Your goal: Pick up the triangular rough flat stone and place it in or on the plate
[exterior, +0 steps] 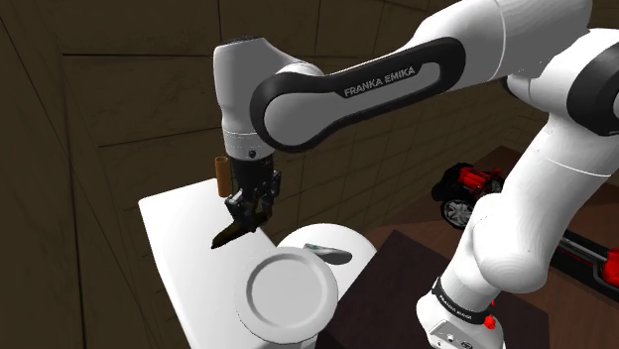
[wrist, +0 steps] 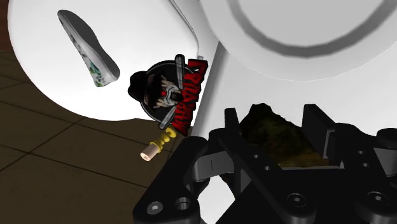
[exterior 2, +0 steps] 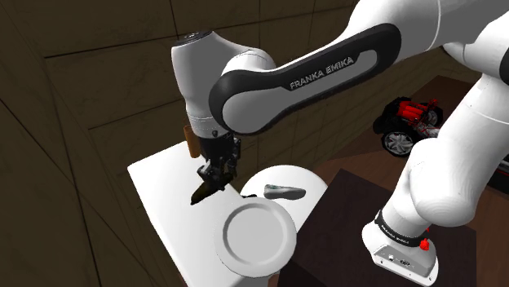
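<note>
Apparently mid-carry, the pincer (exterior: 244,212) pinches the dark stone (exterior: 230,235); next it should move over the plate (exterior: 288,294), at the shoulder view's five o'clock, and release.

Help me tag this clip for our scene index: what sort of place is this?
Probably a room in a house: dark panelled walls, a white table bearing a plate, and a red wheeled toy nearby.

White table (exterior: 177,236) right under the claw (exterior: 241,220), white plate (exterior: 288,294) lying near the claw where the table meets a round white top (exterior 2: 287,174), grey oblong piece (exterior 2: 283,192) on that top, brown cylinder (exterior: 222,174) upright just behind the claw
</note>
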Controlling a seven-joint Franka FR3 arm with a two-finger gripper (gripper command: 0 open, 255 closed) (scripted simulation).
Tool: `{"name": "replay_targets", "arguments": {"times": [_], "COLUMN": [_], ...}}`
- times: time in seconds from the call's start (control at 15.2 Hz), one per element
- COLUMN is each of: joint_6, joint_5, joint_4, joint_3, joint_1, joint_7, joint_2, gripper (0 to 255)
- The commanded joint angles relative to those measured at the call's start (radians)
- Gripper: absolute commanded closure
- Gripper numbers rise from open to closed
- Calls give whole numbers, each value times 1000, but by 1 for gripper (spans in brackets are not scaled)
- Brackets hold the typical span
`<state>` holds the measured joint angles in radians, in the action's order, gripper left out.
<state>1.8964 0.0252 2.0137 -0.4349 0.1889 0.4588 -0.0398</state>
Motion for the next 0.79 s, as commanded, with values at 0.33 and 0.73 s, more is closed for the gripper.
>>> {"name": "replay_targets", "arguments": {"times": [0.33, 0.73], "joint_6": [-40, -56], "joint_5": [55, 156], "joint_4": [71, 249], "joint_3": [-8, -24], "joint_1": [16, 76], "joint_7": [1, 20], "joint_2": [-121, -332], "gripper": [255, 255]}}
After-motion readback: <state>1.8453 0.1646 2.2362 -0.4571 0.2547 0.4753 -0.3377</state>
